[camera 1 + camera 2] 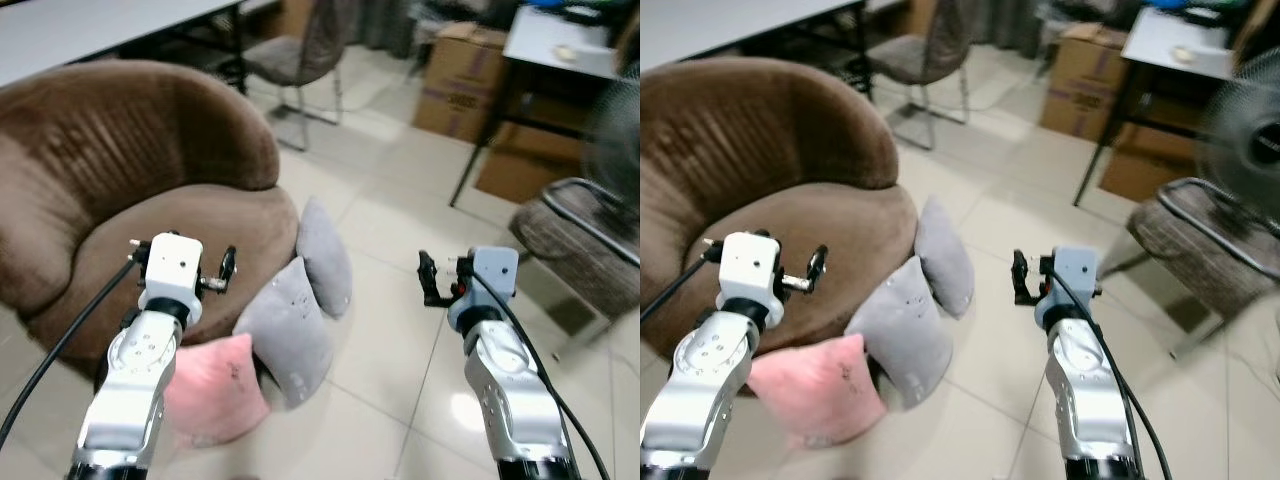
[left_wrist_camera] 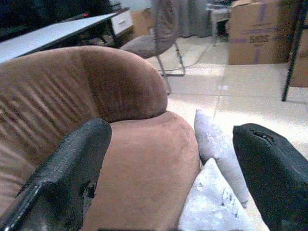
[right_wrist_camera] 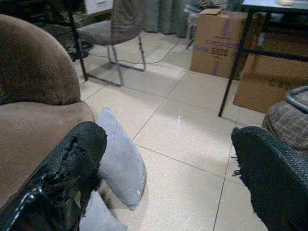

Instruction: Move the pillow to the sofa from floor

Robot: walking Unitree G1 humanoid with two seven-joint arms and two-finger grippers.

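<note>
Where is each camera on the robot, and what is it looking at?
Left eye view: on the head, looking down at the sofa and three pillows on the floor; both arms show.
Right eye view: beside it, same scene.
Left wrist view: on the left wrist, looking along the open left gripper at the sofa and two grey pillows.
Right wrist view: on the right wrist, looking along the open right gripper over the floor to a box.
Both wrist views share the far grey pillow.

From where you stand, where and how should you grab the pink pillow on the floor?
Take the pink pillow by its raised top corner, coming down from above with the left end effector, which is open and hangs nearest it. The pillow leans upright against the brown sofa, beside a grey pillow, so its upper edge looks freest to pinch.
</note>
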